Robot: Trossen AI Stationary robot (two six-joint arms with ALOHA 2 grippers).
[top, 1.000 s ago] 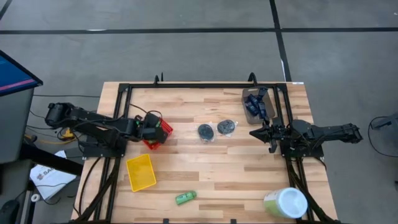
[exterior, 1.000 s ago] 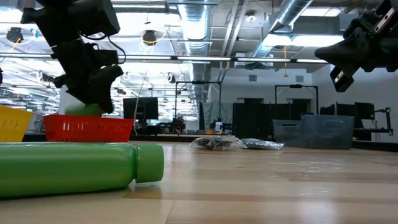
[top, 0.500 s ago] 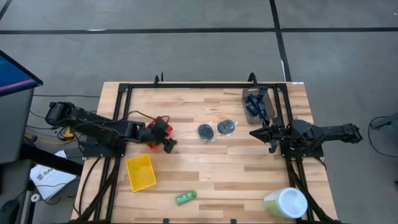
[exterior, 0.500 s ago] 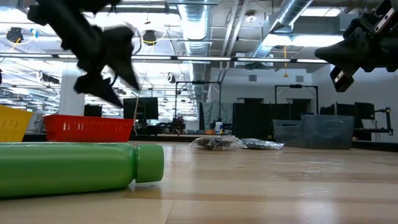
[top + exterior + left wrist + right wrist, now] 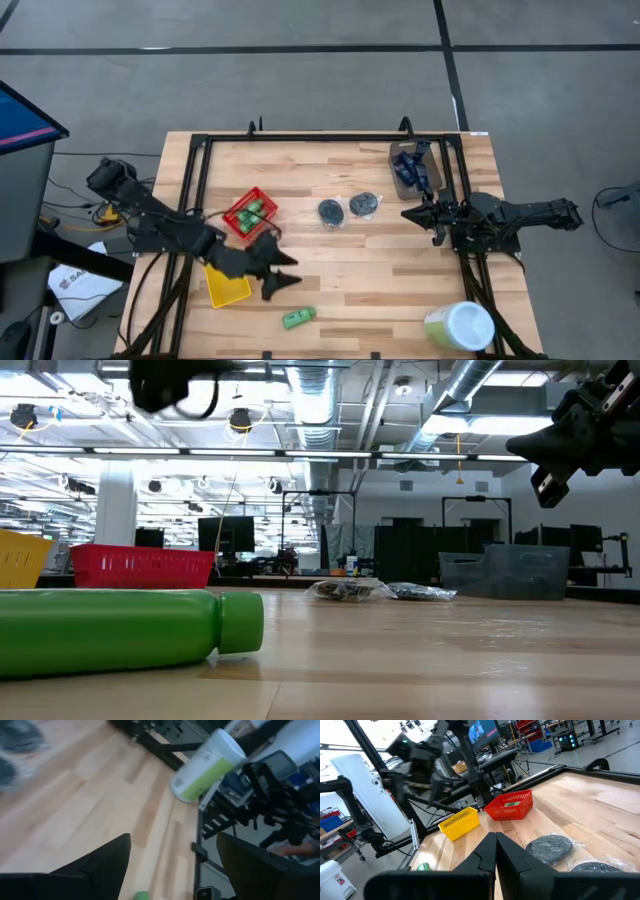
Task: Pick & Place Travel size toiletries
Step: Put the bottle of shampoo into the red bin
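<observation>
A bright green bottle [image 5: 297, 318] lies on its side near the table's near edge, large in the low view [image 5: 120, 628]. Two more green bottles lie in the red bin [image 5: 250, 213]. Two dark round discs [image 5: 331, 212] [image 5: 364, 205] lie at mid-table. Dark blue tubes fill the grey bin [image 5: 413, 168] at the far right. My left gripper [image 5: 286, 272] hovers open between the red bin and the lying bottle, holding nothing; in its wrist view [image 5: 172, 865] a sliver of the bottle [image 5: 141, 895] shows. My right gripper [image 5: 413, 215] waits shut at the right.
A yellow bin [image 5: 226, 288] sits under my left arm near the table's left edge. A large pale green-and-white tub [image 5: 460, 326] stands at the near right corner. Black frame rails [image 5: 196, 170] run along the table's left, far and right sides.
My left gripper was over the red bin with a green bottle. It opened and left the bottle in the bin. It then swung toward the table's near edge and a little right, tipping up from pointing down to a slant.
</observation>
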